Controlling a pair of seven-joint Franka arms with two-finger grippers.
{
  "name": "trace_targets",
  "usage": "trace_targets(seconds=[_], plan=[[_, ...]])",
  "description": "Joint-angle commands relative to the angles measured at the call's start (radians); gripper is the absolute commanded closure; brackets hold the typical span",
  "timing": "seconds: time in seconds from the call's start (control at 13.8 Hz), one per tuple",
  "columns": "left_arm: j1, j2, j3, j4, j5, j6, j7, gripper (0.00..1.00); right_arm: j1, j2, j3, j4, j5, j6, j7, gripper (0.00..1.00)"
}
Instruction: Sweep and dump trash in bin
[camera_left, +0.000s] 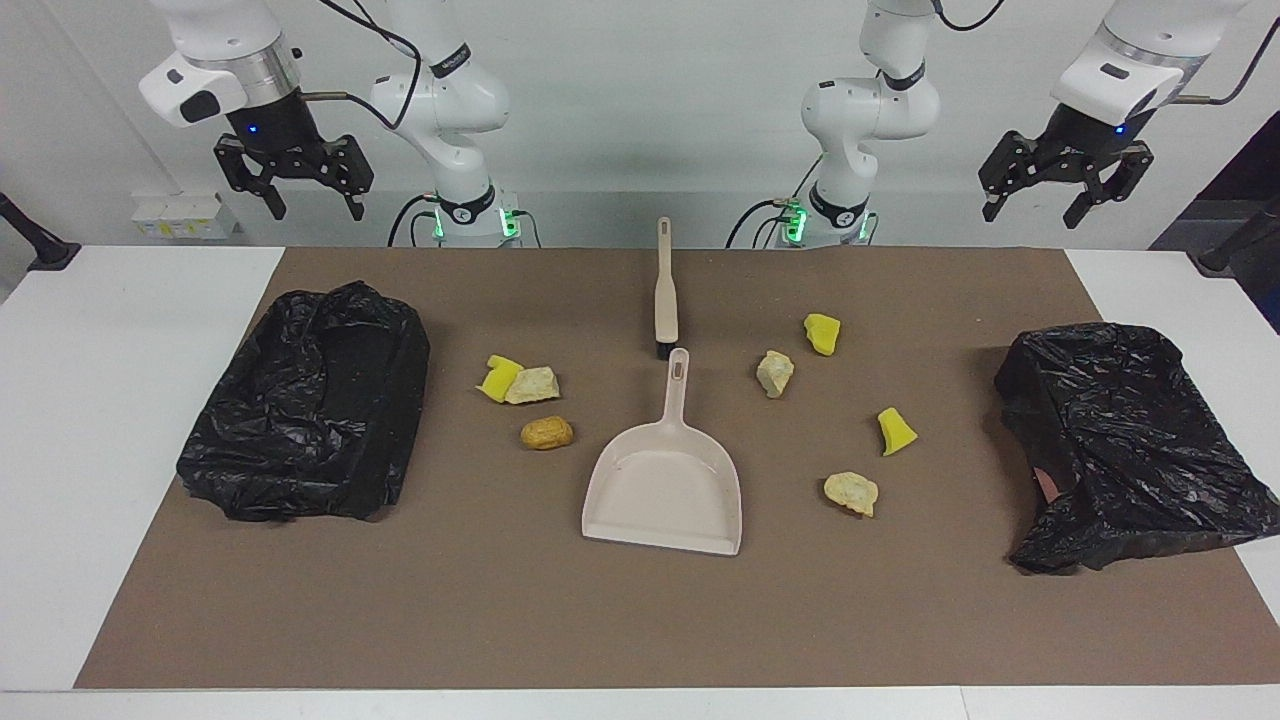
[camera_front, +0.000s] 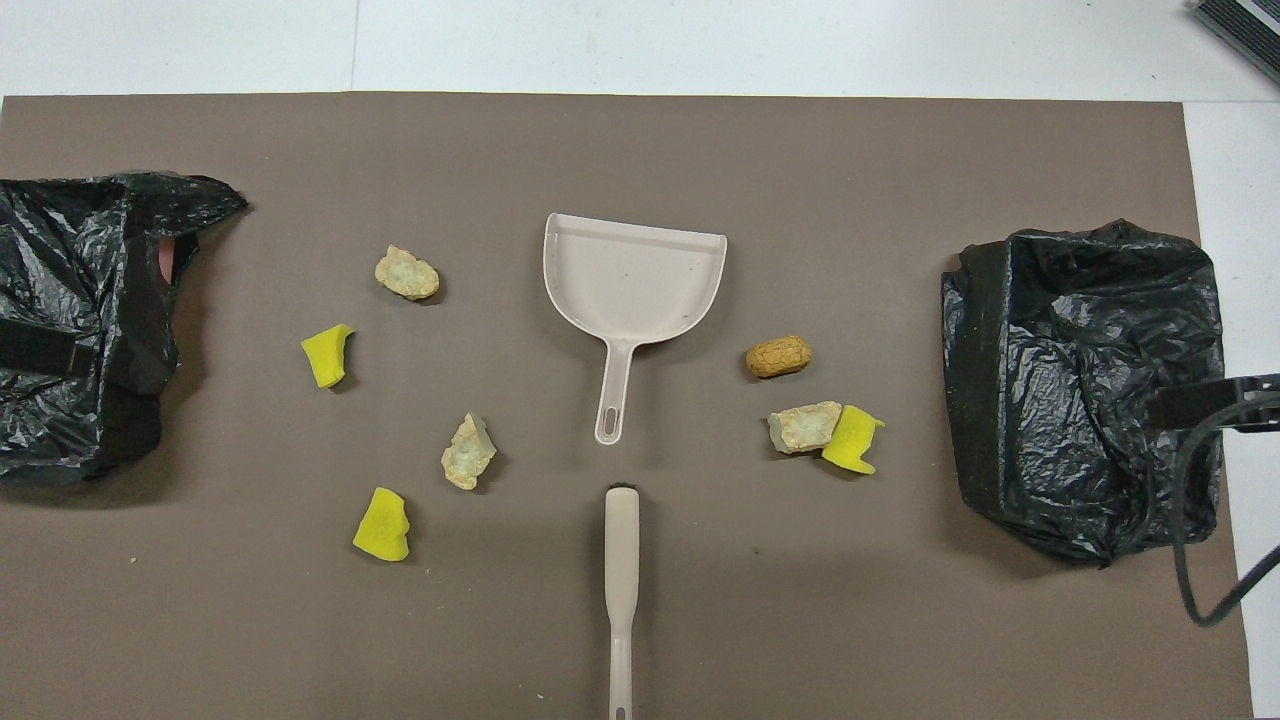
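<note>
You have nothing swept yet: seven yellow and beige foam trash lumps (camera_left: 532, 385) mid-frame, beige plastic dustpan (camera_left: 665, 487) empty, both grippers' fingers (camera_left: 272, 205) spread.

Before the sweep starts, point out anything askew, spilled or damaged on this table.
The bin at the left arm's end sags lopsided, its black liner pulled askew so a patch of reddish wall shows. Seven trash lumps lie scattered around the dustpan. The brush and the other bin look normal.
</note>
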Motion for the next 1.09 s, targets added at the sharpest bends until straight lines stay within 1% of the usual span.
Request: trace_targets(seconds=[0.0,0.22,0.43,0.65,0.87,1.01], plan=[[-0.007,-0.021,0.005,-0.020,0.001,-0.014,0.004,0.00,-0.018,-0.014,0.018,0.024,0.011,-0.043,-0.024,0.00],[-0.011,-0.021,-0.001,-0.019,-0.008,-0.001,-0.002,0.00,-0.024,-0.021,0.018,0.001,0.067,-0.034,-0.016,0.00],[-0.021,-0.028,-0.004,-0.028,-0.009,-0.013,-0.018,0.00,-0.010,-0.025,0.019,-0.002,0.063,-0.034,-0.022,0.00],[-0.027,-0.065,-0.030,-0.089,-0.014,0.007,-0.058,0.00,-0.009,-0.024,0.019,-0.001,0.063,-0.022,-0.013,0.00],[-0.041,-0.076,-0.064,-0.103,-0.017,0.018,-0.060,0.00,-0.022,-0.024,0.018,-0.001,0.063,-0.028,-0.019,0.00],[-0.053,-0.122,-0.098,-0.171,-0.025,0.042,-0.061,0.00,-0.022,-0.019,0.018,0.001,0.055,-0.022,-0.016,0.00]])
